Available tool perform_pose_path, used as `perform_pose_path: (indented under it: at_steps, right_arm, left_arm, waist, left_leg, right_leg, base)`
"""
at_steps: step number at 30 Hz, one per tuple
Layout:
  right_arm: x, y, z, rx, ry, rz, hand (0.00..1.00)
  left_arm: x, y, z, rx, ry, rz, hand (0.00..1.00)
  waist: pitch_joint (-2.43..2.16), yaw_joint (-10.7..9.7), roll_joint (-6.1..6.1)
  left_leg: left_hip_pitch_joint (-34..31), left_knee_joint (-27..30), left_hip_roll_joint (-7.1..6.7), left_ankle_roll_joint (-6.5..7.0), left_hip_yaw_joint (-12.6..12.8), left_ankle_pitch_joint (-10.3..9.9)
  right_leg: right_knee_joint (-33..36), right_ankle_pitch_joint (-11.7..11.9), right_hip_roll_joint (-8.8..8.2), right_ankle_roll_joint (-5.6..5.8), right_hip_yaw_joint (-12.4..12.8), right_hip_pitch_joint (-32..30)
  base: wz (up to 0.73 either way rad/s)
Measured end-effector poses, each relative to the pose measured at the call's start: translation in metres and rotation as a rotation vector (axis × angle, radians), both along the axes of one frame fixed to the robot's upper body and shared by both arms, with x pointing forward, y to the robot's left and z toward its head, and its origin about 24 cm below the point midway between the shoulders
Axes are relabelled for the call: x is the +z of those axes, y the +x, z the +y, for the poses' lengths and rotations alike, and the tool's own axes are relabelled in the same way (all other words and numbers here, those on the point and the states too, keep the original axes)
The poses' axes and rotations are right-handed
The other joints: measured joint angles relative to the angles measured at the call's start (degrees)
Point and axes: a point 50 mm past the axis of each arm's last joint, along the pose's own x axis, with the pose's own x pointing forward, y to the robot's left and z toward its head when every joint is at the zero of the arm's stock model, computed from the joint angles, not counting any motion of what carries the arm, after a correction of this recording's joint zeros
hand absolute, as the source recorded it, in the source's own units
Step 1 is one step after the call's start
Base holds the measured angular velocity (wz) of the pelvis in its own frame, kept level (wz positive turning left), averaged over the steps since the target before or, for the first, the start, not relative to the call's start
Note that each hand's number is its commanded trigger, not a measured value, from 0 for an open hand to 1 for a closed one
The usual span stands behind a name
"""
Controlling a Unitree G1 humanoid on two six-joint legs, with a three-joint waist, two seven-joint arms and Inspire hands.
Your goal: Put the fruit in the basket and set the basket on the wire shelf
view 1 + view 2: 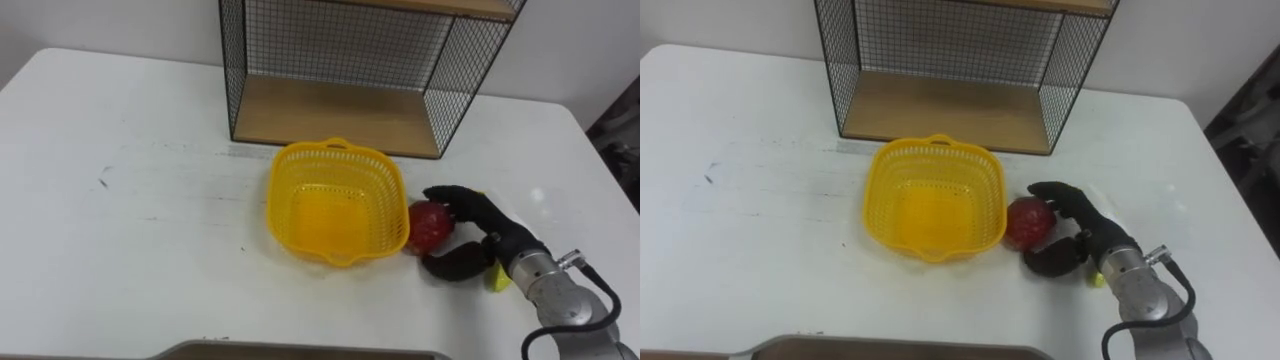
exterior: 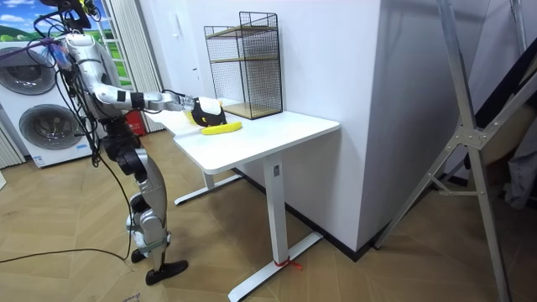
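Observation:
A yellow plastic basket (image 1: 337, 215) stands upright and empty on the white table (image 1: 130, 200), in front of the wire shelf (image 1: 330, 112). A red round fruit (image 1: 429, 226) lies on the table against the basket's right side. My right hand (image 1: 478, 232) is open beside the fruit, with its fingers arched over the fruit's top and its thumb below, so the fruit sits in the gap. A yellow banana (image 1: 497, 279) lies mostly hidden under that hand's wrist; in the room view the banana (image 2: 222, 128) rests near the table's edge.
The wire shelf (image 1: 940, 110) has black mesh sides and wooden boards, and its lower board is bare. I stand at the table's end at the room view's left, with one arm stretched over it. Washing machines (image 2: 38, 126) stand behind me.

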Motion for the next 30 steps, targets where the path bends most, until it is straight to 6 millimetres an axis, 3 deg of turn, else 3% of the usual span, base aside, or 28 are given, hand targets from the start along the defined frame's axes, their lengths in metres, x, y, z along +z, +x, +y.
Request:
perform_pose_path:
  at_steps: [8, 20, 30]
  right_arm:
    - [-0.002, 0.000, 0.005, -0.004, 0.009, -0.001, 1.00]
    - [-0.004, 0.000, 0.011, 0.013, 0.010, -0.003, 1.00]
    - [-0.011, -0.010, 0.011, -0.024, 0.089, 0.007, 1.00]
  left_arm:
    - [0.000, 0.003, 0.000, -0.001, 0.003, -0.002, 0.00]
    - [0.000, 0.012, -0.003, -0.044, -0.005, -0.019, 0.00]
    - [0.000, 0.007, -0.003, -0.042, -0.001, -0.010, 0.00]
  waist:
    - [0.22, 0.8, -0.52]
    - [0.13, 0.7, -0.69]
    - [-0.17, 0.7, 0.05]
  left_leg:
    - [-0.1, -0.1, 0.00, -0.01, -0.1, 0.0]
    - [-0.1, -0.1, 0.02, -0.03, 0.0, 0.0]
    - [0.6, -0.1, 0.03, -0.03, -0.4, 0.0]
  right_leg:
    - [0.0, 0.0, -0.03, 0.00, -0.3, 0.0]
    - [0.0, 0.0, 0.00, 0.00, -0.1, 0.0]
    - [-0.2, 0.0, 0.06, 0.01, 0.1, 0.8]
  base:
    - [0.00]
    - [0.00]
    - [0.00]
